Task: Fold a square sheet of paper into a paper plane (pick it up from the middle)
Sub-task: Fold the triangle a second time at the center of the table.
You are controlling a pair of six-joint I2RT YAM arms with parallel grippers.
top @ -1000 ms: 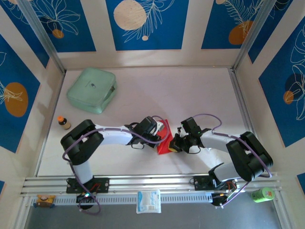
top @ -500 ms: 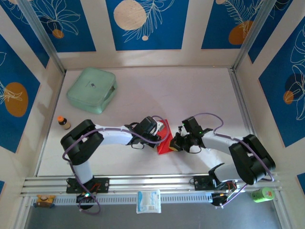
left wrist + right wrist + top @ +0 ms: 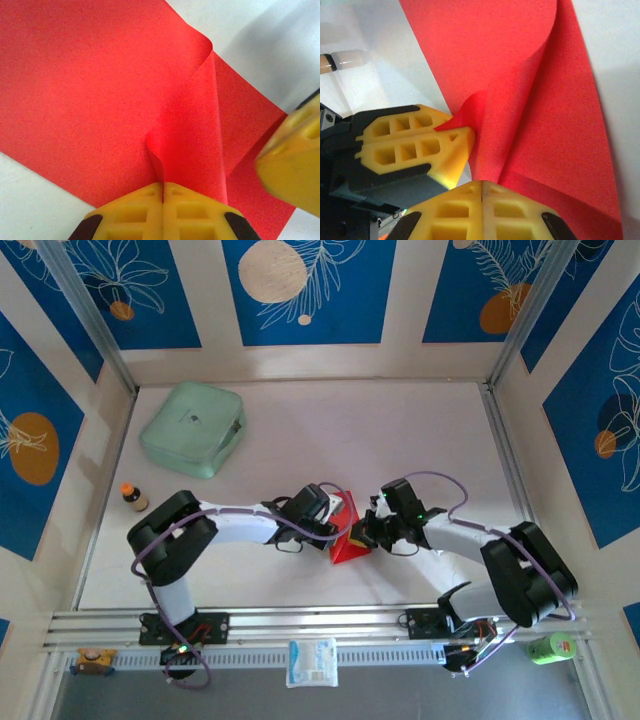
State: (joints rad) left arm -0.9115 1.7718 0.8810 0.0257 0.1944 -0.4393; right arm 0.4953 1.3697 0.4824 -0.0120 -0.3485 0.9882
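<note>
Paper apparently nipped: left pincer.

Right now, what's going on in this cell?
Both arms are working the red square sheet of paper near the middle of the table. The left end effector is shut, pinching a raised ridge of the sheet. The right end effector is shut, empty, just over the same sheet from the opposite side, close to the left one. The paper is curled up between them, with the rest lying flat. No plane shape has formed yet.
</note>
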